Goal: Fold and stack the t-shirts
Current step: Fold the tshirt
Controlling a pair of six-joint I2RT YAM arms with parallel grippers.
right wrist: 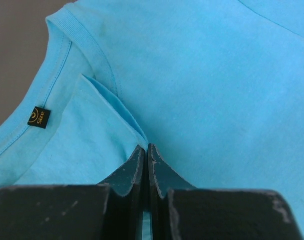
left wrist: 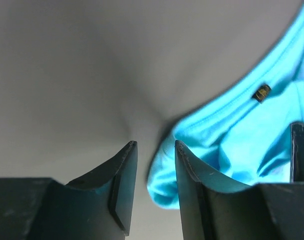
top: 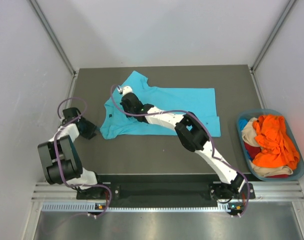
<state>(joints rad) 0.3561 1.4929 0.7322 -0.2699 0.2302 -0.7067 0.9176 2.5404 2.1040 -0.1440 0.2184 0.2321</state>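
Observation:
A bright turquoise t-shirt (top: 182, 110) lies spread across the dark table. My right arm reaches over it to its left part, near the collar. There my right gripper (top: 125, 100) is shut on a raised fold of the cloth (right wrist: 116, 107), and its tips (right wrist: 145, 146) pinch the turquoise fabric. A small black size label (right wrist: 38, 117) sits on the collar hem. My left gripper (top: 90, 131) is low at the shirt's lower left corner. Its jaws (left wrist: 155, 145) stand open, with the shirt's bunched edge (left wrist: 164, 187) showing in the gap between them.
A blue-grey plastic basket (top: 264, 112) stands at the table's right edge. It holds an orange t-shirt (top: 274, 140) on top, with beige (top: 248, 131) and red (top: 252, 150) cloth under it. Grey walls close in the table on the left, back and right.

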